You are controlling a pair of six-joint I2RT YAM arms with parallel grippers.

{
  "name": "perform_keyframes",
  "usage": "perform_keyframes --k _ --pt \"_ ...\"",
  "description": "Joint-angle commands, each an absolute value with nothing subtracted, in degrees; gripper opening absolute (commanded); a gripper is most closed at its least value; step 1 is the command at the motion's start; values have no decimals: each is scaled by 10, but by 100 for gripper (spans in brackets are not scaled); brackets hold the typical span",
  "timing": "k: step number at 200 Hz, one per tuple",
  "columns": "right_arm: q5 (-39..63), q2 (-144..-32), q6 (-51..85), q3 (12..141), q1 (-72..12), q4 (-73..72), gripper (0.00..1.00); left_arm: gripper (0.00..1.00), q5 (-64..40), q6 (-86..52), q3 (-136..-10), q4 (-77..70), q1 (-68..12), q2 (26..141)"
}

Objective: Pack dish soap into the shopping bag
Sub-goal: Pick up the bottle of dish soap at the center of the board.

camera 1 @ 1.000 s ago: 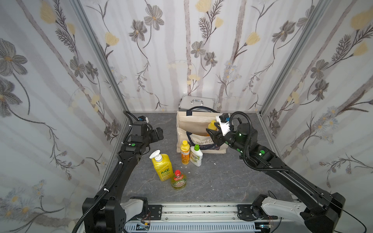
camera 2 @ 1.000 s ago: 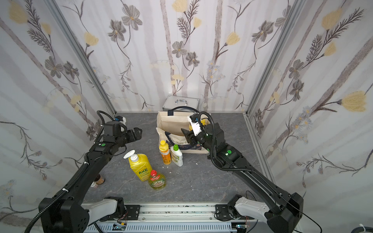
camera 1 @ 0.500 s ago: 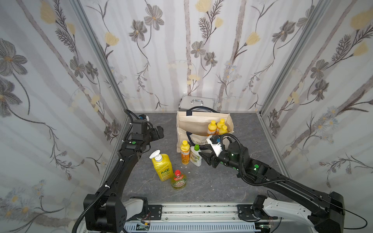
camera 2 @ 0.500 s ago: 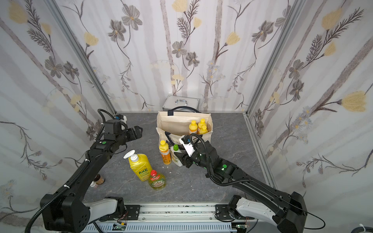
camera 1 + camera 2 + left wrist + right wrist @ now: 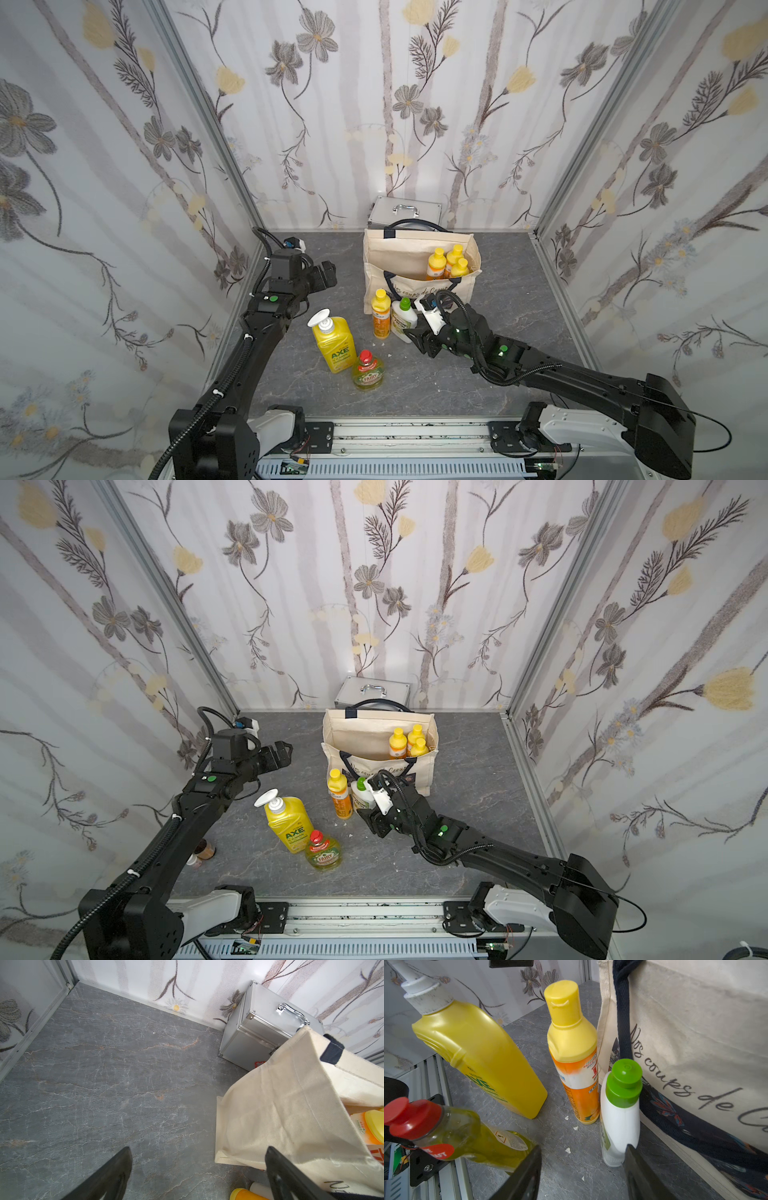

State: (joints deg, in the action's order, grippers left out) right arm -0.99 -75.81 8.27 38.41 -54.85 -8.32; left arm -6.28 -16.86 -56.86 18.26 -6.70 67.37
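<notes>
This is looking like a robot lab's test booth posing as a home corner. Panels of floral wallpaper (image 5: 332, 124) are standing at 9, 12 and 3 o'clock, with bare aluminium posts (image 5: 210, 120) framing them. A grey marble-look bench (image 5: 511, 291) is lying between. At 6 o'clock a metal rail (image 5: 415, 434) is carrying the left arm (image 5: 245, 357) and right arm (image 5: 582, 374).

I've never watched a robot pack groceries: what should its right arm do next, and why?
Probably shift the right gripper sideways toward the white green-capped bottle until its open jaws straddle it. Three orange bottles already stand in the tote, and this bottle is nearest, just off to one side of the gap.
</notes>
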Motion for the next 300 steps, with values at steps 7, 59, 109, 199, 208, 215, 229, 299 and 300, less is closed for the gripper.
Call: perform_keyframes --k 7,59,109,199,208,215,229,299,300 --pt "-53 -782 84 402 -540 -124 60 100 -61 -171 -566 165 -67 668" --pt "-32 -821 69 443 -520 -134 60 100 -58 -170 -566 162 -67 671" --pt "-32 -858 56 465 -513 -160 58 100 -55 -168 -565 164 -67 671" --pt "-13 -909 54 486 -503 -188 51 100 -50 -166 -564 165 -67 671" --pt "-12 -911 54 486 -503 -191 50 100 -49 -166 -564 165 -67 672" --pt "-10 -911 54 488 -502 -192 50 100 -50 -166 -564 166 -67 672" --pt "-8 -930 55 491 -502 -192 49 100 -50 -165 -564 166 -67 674" --pt "-9 -937 53 490 -500 -190 44 100 -52 -167 -565 165 -67 673" --pt "-9 -937 53 490 -500 -191 44 100 -52 -167 -565 166 -67 673"
